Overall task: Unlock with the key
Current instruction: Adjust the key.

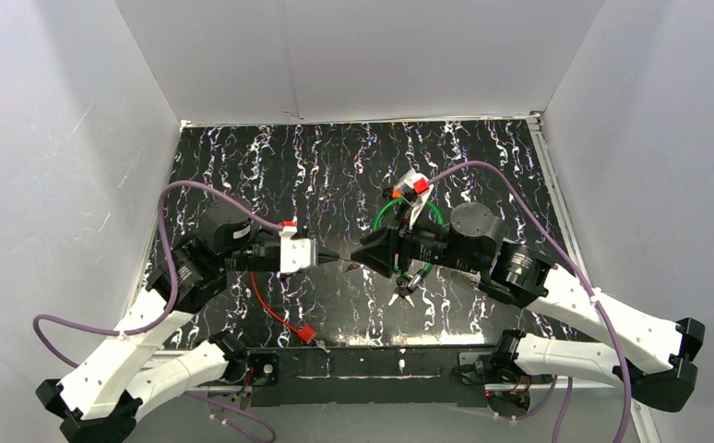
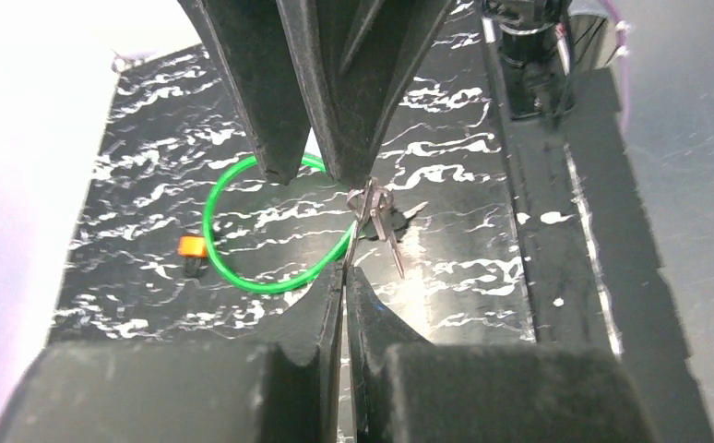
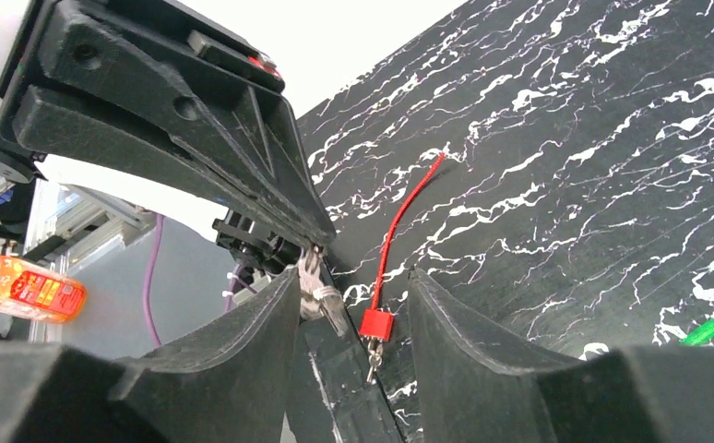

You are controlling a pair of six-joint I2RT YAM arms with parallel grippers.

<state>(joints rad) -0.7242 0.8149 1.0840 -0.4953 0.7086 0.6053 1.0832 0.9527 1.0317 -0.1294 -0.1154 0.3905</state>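
My left gripper (image 2: 344, 277) is shut on the thin blade of a silver key (image 2: 353, 235). The key's ring (image 2: 376, 197) carries spare keys (image 2: 391, 238) that dangle from it. My right gripper (image 3: 353, 286) faces the left one tip to tip, with its jaws open. The key (image 3: 315, 288) rests against its left finger (image 3: 261, 323). In the top view the left gripper (image 1: 346, 265) and right gripper (image 1: 364, 254) meet at mid-table. A green cable lock (image 2: 243, 268) with an orange piece (image 2: 192, 246) lies on the mat beyond them. Its loop (image 1: 383, 217) also shows from above.
A red padlock (image 3: 376, 325) on a red cable (image 3: 399, 217), with small keys (image 3: 372, 362) hanging from it, lies near the table's front edge (image 1: 305, 334). White walls enclose the black marbled mat (image 1: 270, 166) on three sides.
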